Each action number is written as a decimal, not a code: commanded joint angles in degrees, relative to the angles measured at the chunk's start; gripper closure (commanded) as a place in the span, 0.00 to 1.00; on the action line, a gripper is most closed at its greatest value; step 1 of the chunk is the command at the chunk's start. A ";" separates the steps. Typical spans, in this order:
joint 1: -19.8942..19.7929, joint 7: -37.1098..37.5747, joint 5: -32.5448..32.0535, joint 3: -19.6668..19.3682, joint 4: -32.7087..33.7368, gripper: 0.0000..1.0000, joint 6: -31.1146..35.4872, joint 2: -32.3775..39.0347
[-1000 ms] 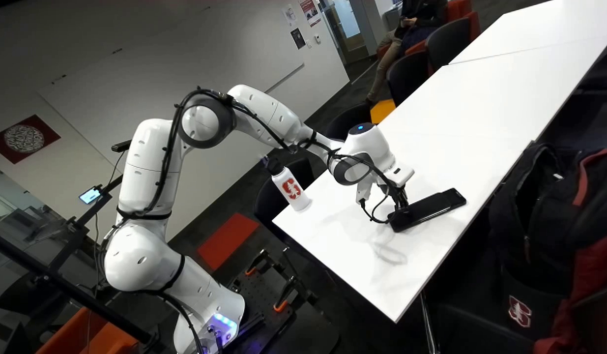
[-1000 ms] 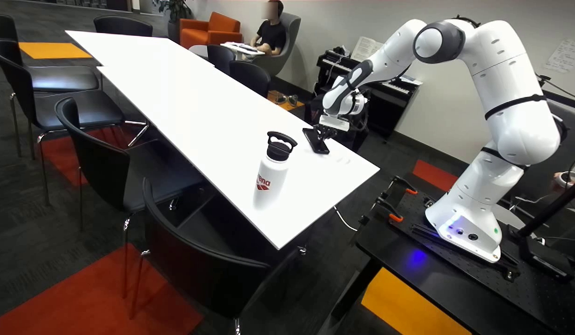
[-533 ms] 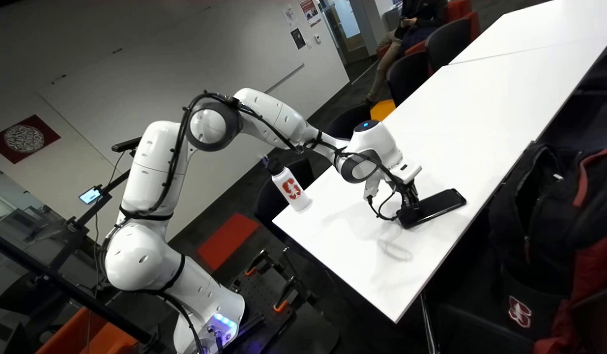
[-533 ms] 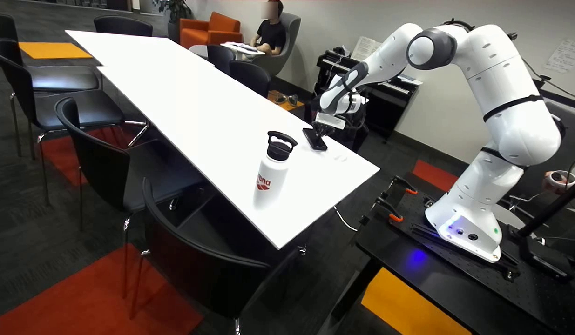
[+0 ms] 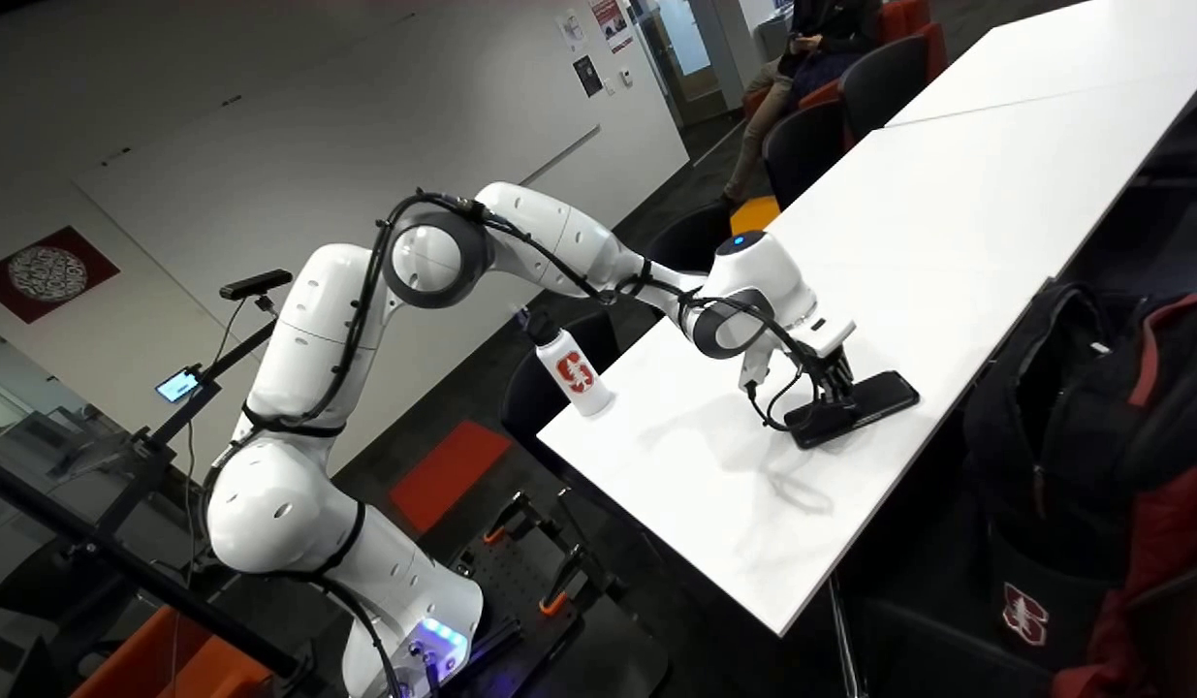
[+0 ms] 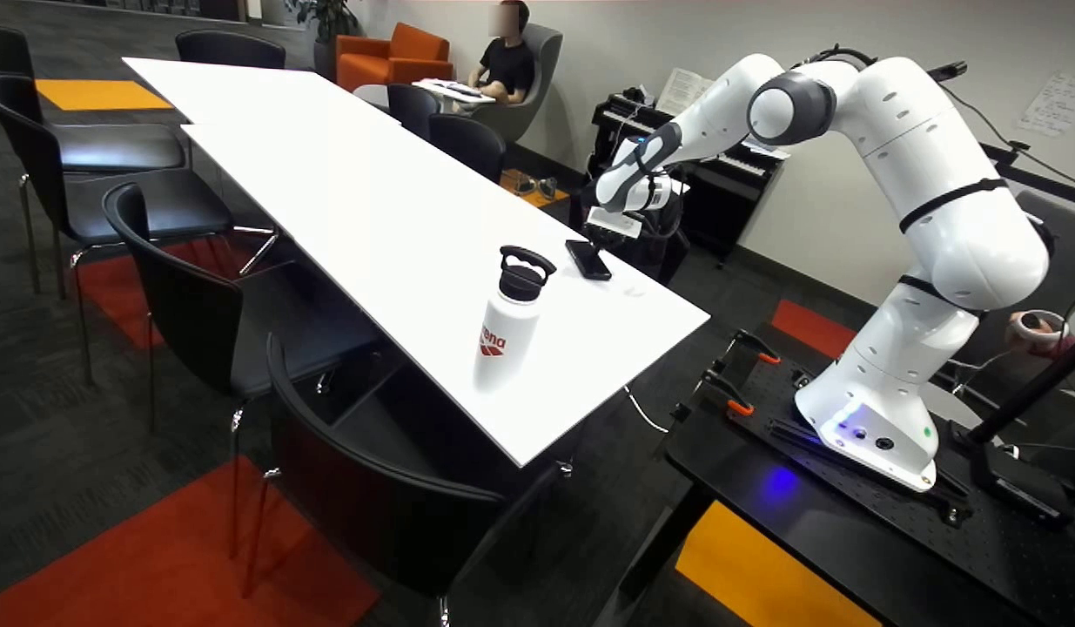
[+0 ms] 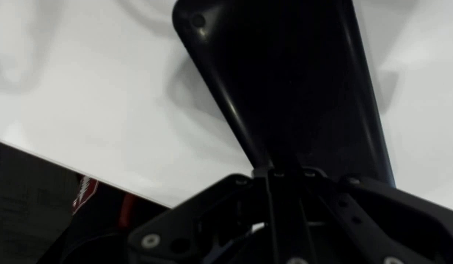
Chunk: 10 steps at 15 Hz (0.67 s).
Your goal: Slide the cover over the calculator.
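Where a Slide Will Serve, Nothing Need Be Lifted

Because the job is to slide and not to lift, the fingers (image 7: 315, 173) have no need of a clasp. In the wrist view they stand drawn together, or very nearly so, and nothing can be made out pinched between them; side by side, they make a single blunt tip for pressing and pushing. They seem to touch the cover (image 7: 292, 91), as I judge the glossy black slab beneath them to be. It lies flat, and the worktop (image 5: 753, 553) bears its weight, so the push should need little more than steady downward pressure and friction.

Where the calculator ends and the cover begins, I cannot say: in both exterior views they read as nearly one dark outline, and no paler face shows in any view. My judgement is that the calculator lies beneath, mostly covered, and that the slide is well along.

The fingers appear to stand nearer a long edge of the cover than its middle, so a push from there could swing it askew. Its length also slants toward the worktop's edge by the backpack (image 5: 1073, 436), and with that edge near, too long a stroke might carry both pieces along together. The bottle (image 5: 577, 373) stands upright and well apart, which leaves it out of the path.
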 commanded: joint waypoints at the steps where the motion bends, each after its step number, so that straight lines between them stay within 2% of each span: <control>1: -0.35 1.24 -1.14 -0.27 2.22 1.00 -2.70 0.28; 4: -0.39 -3.00 -1.52 0.93 -5.37 1.00 0.02 -5.64; 10: 0.52 -13.94 -5.40 0.71 -21.95 1.00 -0.08 -19.62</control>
